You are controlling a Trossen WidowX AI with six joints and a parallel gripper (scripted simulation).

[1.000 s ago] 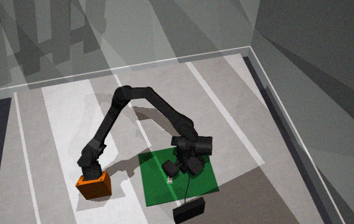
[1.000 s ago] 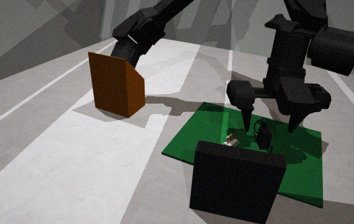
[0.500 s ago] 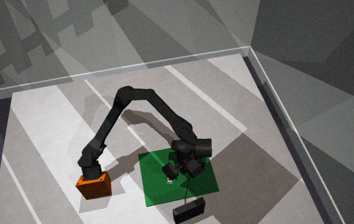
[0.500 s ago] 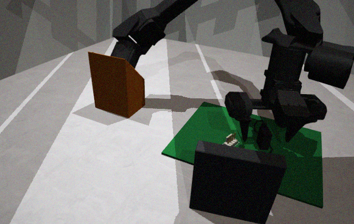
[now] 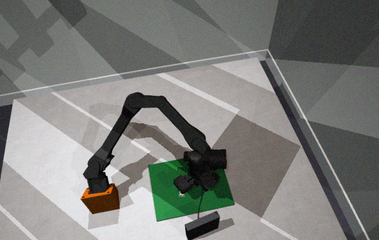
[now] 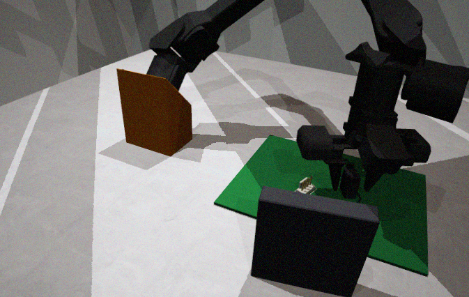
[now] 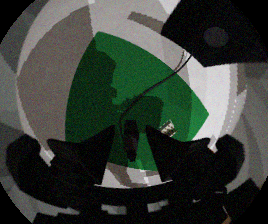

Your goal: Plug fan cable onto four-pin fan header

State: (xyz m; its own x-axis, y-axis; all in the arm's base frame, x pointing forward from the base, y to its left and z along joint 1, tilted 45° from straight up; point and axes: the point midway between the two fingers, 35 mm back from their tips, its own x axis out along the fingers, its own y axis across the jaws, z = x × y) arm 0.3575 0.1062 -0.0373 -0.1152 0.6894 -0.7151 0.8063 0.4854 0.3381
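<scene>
My hand, half open, straddles the plug without gripping; header bare, so grasping, plugging and release remain.
</scene>
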